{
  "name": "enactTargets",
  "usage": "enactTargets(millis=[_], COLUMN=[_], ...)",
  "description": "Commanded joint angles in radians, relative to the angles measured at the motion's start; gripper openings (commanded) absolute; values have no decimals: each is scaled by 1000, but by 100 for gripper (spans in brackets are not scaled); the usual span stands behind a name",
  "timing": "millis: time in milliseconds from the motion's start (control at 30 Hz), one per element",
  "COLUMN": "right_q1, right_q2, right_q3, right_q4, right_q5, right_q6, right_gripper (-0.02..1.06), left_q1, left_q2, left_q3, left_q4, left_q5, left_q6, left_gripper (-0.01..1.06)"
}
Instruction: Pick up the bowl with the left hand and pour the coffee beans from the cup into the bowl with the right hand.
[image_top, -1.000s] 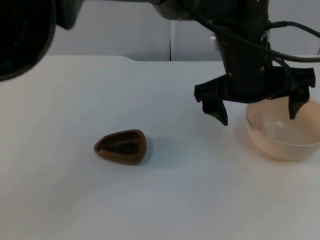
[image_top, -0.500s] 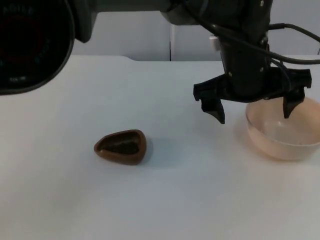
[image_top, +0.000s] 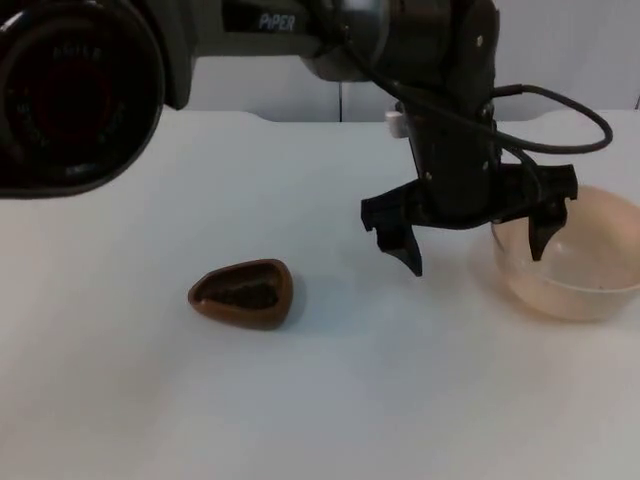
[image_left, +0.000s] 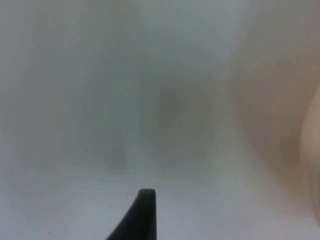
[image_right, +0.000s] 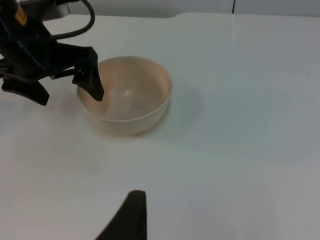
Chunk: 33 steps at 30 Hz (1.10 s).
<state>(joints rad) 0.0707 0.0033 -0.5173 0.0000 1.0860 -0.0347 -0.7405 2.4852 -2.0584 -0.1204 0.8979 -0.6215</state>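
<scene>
A: What has changed?

B: The left gripper has shifted leftward over the last second; its fingers, spread wide, now straddle the near-left rim of the bowl, one finger inside, one out over the table. The bowl has stayed at the table's right side.

A: And the cup?

B: The cup, brown, beans inside, stands well apart to the left, untouched. The right gripper waits back from the bowl; its fingers are apart.

A: The risk?

B: Probably a skewed pinch: closing off-centre on the thin wall could tip or slide the bowl.
</scene>
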Motion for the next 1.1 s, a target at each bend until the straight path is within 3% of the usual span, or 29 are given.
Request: enactTargets(millis=[0,433,600,633,767,833,933,1000,1067], right_q1=[-6,-6,-6,-6,-6,-6,-6,-6,-6], right_q2=[-3,-3,-3,-3,-3,-3,-3,-3,-3], right_q3=[1,1,1,1,1,1,1,1,1], right_q4=[0,0,0,0,0,0,0,0,0], right_q5=[-7,-7,-7,-7,-7,-7,-7,-7,-7], right_q6=[4,4,4,4,4,4,4,4,4], right_gripper=[105,105,105,105,105,105,105,105,105], left_q1=[-3,-3,-3,-3,-5,-5,-5,-5,-5], left_q2=[-3,-3,-3,-3,-3,-3,-3,-3,-5], left_q3=[-5,-5,-5,-5,-5,-5,-5,-5,-5], left_q4=[-11,42,44,44,44,44,38,38,24], left_q5=[-20,-28,-37,-37,-37,-39,-39,-37,-30], left_q6=[4,4,4,4,4,4,4,4,4], left_gripper=[96,93,63,63,42,38,20,17,3])
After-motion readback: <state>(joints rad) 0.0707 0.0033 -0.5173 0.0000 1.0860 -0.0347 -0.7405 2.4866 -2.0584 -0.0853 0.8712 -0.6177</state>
